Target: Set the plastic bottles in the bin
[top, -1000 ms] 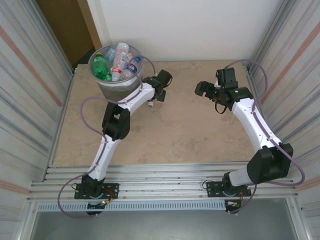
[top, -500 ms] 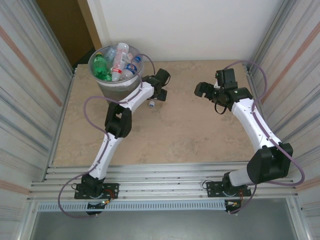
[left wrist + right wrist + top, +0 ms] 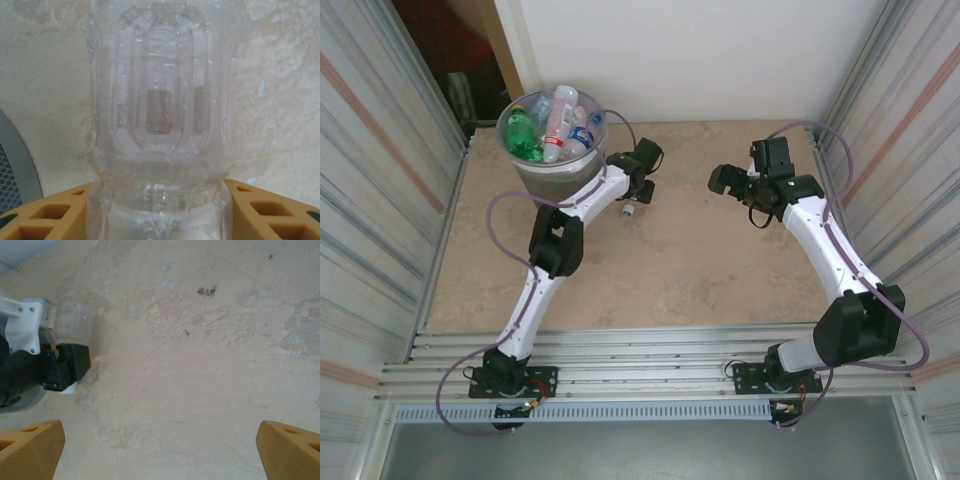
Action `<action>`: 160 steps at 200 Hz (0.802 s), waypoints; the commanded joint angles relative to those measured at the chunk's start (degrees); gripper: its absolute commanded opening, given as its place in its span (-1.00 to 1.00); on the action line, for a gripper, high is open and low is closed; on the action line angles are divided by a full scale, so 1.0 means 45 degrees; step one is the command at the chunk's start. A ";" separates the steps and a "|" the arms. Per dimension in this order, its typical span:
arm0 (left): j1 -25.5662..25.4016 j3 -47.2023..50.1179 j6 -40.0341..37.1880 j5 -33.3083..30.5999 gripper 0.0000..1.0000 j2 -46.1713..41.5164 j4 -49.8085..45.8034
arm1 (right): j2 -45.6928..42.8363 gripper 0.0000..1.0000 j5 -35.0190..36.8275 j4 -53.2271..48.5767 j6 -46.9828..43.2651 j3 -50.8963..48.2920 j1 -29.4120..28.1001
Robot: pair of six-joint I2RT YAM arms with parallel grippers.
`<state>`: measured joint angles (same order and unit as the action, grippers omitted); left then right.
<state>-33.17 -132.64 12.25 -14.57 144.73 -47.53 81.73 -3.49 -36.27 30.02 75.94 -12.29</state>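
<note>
The bench [image 3: 700, 270] carried the work. The bin [image 3: 540, 180] stood at the upper left of the top view, tucked into the far corner where your left arm could reach it. The plastic bottles [image 3: 555, 125] were heaped in it up to the rim, so I judged the job nearly finished.

You had the left arm stretched just right of the bin, with the left end effector [image 3: 638, 185] low over a clear bottle [image 3: 160, 100] lying on the bench. In the left wrist view that bottle ran up the middle of the frame. The yellow fingers [image 3: 45, 220] sat at the bottom edge against either side of its lower body, placed to take it across its width. I could not tell whether they were squeezing it or merely bracketing it.

You parked the right end effector [image 3: 725, 178] at the upper centre-right, well apart from the bottle. Its fingers were spread wide over bare bench and carried nothing, probably to keep out of the left arm's path to the bin.
</note>
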 commanded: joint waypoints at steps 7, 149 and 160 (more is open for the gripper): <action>-0.0789 0.0854 -0.0576 -0.0265 -0.16 -0.1958 0.0558 | 0.0043 0.94 0.0159 -0.0138 0.0343 -0.0054 -0.0044; -0.1162 0.4074 -0.1029 -0.1165 -0.19 -1.0366 0.1343 | -0.0386 0.95 0.0920 0.0055 0.0500 -0.0628 0.0076; -0.0759 0.4284 -0.0841 -0.1303 -0.19 -1.0724 0.1347 | -0.0357 0.95 0.0873 0.0091 0.0516 -0.0648 0.0076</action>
<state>-39.99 -115.61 8.23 -16.49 99.66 -40.62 81.69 0.21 -36.07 31.07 73.73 -12.25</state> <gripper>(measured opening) 0.558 0.976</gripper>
